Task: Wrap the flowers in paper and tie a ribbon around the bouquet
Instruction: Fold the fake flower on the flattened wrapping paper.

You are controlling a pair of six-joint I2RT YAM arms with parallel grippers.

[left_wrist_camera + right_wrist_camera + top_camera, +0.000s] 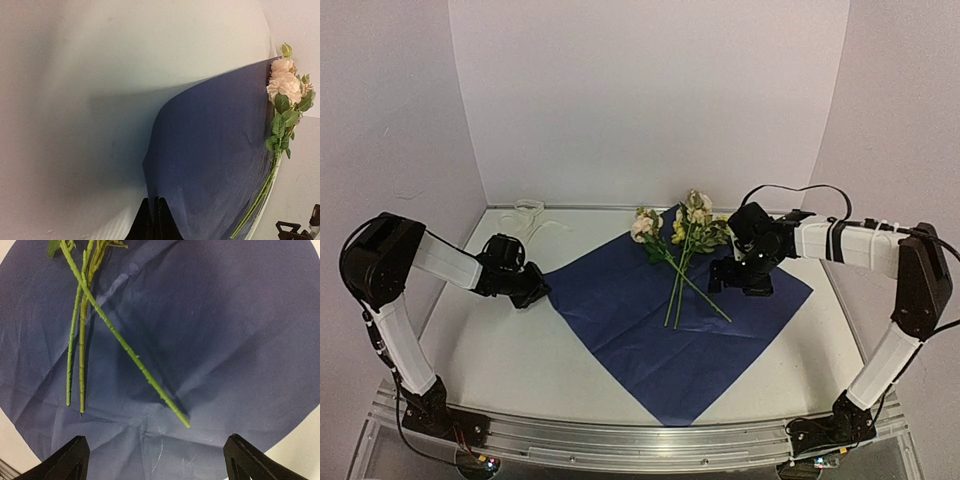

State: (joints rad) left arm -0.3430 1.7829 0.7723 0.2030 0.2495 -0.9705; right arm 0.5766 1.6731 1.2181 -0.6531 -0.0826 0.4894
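the left gripper [532, 292] is clenched, its two black fingers [159, 220] pressed together on the left corner of a large, creased sheet of thin dark blue paper [650, 330]. in the left wrist view the paper [215, 150] runs out ahead of the fingertips, and its edge beside them bows up off the white table [75, 100], with a shadow under it.

a small bunch of artificial flowers [682, 235], with pale pink, cream and yellow blooms, green leaves and long thin green stems, lies on the paper between the two grippers, closer to the right one. from the left gripper the flowers [285, 95] lie at the sheet's far edge.

the right gripper [730, 278] hangs over the right half of the paper with its jaws spread wide, holding nothing. in its wrist view the right gripper [155, 460] has the blue sheet [225, 340] under and ahead of it. the green stems [125, 350] cross one another ahead and to the left of the fingers, and one stem's end lies just ahead of the gap.

a long, narrow off-white ribbon [530, 215] lies loosely bunched on the table beyond the left gripper, apart from the paper.
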